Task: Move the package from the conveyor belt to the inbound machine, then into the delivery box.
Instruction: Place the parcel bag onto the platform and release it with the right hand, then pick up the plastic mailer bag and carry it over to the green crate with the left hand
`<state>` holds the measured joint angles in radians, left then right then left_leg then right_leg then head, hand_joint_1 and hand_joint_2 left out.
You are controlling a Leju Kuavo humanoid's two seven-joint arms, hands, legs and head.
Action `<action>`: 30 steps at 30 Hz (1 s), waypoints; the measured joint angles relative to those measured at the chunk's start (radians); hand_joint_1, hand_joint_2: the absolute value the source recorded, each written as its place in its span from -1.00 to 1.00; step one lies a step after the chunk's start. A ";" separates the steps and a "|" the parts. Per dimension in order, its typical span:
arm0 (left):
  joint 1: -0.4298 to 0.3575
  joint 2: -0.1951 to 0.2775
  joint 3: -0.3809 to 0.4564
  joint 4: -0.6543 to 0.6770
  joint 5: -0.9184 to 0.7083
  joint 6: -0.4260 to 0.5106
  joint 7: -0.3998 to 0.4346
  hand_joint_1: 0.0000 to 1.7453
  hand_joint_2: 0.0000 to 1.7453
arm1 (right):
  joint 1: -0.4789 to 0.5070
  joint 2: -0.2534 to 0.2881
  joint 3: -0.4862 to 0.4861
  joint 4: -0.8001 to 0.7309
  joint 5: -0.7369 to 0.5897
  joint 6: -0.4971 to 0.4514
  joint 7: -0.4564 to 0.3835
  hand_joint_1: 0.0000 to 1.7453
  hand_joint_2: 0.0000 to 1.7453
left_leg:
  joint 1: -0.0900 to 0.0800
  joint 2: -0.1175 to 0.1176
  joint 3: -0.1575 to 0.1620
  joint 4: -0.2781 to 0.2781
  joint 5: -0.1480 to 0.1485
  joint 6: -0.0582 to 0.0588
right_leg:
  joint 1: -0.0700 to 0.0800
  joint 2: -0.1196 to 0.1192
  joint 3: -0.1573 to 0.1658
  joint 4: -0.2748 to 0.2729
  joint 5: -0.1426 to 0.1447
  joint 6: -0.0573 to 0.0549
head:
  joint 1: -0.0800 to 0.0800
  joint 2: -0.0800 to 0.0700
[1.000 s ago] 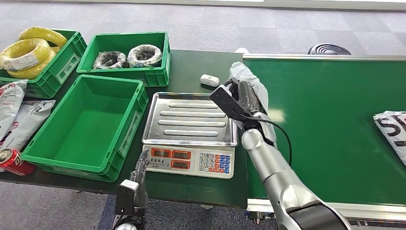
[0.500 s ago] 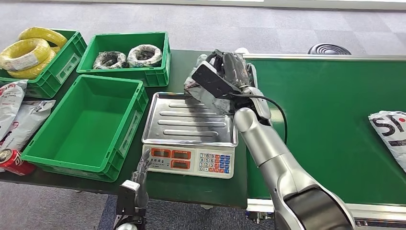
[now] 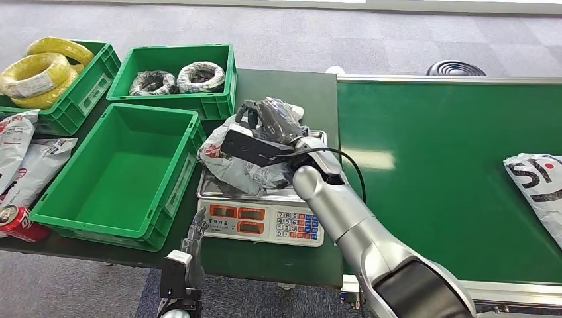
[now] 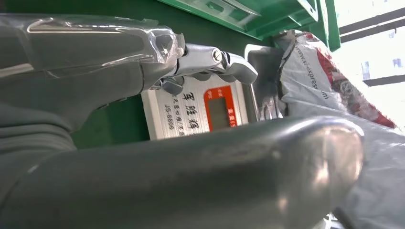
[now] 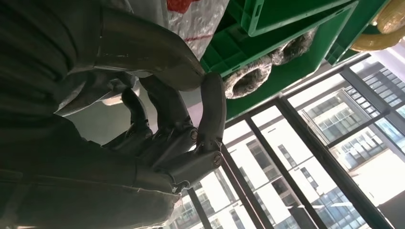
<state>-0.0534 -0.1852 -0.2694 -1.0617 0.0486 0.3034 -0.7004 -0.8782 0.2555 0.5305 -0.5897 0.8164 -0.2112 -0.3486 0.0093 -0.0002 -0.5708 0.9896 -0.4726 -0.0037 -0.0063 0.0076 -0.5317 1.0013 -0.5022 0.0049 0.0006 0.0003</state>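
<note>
holding the package (image 3: 240,159) from above, right hand (image 3: 273,126) has it over the scale tray (image 3: 219,187), apparently low enough to weigh before the empty green box (image 3: 119,169); left hand (image 3: 195,232) hangs idle over the counter's near edge, fingers loosely extended, gripping nothing.

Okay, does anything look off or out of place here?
One thing: a red drink can stands upright at the table's near-left corner, by the mail bags. Otherwise tidy; the right hand holds the package over the scale.

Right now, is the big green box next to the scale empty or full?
Empty. The head view shows the bare green floor of the green box; the package is over the scale, held by the right hand.
</note>
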 joint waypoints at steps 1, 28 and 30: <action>0.003 0.001 0.000 -0.001 0.002 0.002 0.000 -1.00 -1.00 | 0.009 0.000 0.005 0.003 -0.014 -0.003 -0.005 -1.00 0.50 | 0.000 0.000 0.000 0.000 0.000 0.000 | 0.000 0.000 0.000 0.000 0.000 0.000 | 0.000 0.000; 0.036 0.003 0.037 -0.036 0.005 0.036 0.017 -1.00 -1.00 | 0.336 0.005 -0.017 0.010 -0.408 0.084 -0.180 -1.00 -1.00 | 0.000 0.000 0.000 0.000 0.000 0.000 | 0.000 0.000 0.000 0.000 0.000 0.000 | 0.000 0.000; 0.037 0.003 0.045 -0.036 0.004 0.039 0.017 -1.00 -1.00 | 0.363 0.005 -0.028 -0.001 -0.410 0.044 -0.182 -1.00 -1.00 | 0.000 0.000 0.001 0.000 0.000 0.000 | 0.000 0.000 0.000 0.000 -0.001 0.000 | 0.000 0.000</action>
<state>-0.0159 -0.1824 -0.2249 -1.0979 0.0528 0.3419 -0.6837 -0.5152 0.2609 0.5028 -0.5911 0.4062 -0.1673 -0.5309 0.0093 -0.0002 -0.5701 0.9894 -0.4730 -0.0040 -0.0063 0.0074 -0.5317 1.0011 -0.5028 0.0047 0.0006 0.0004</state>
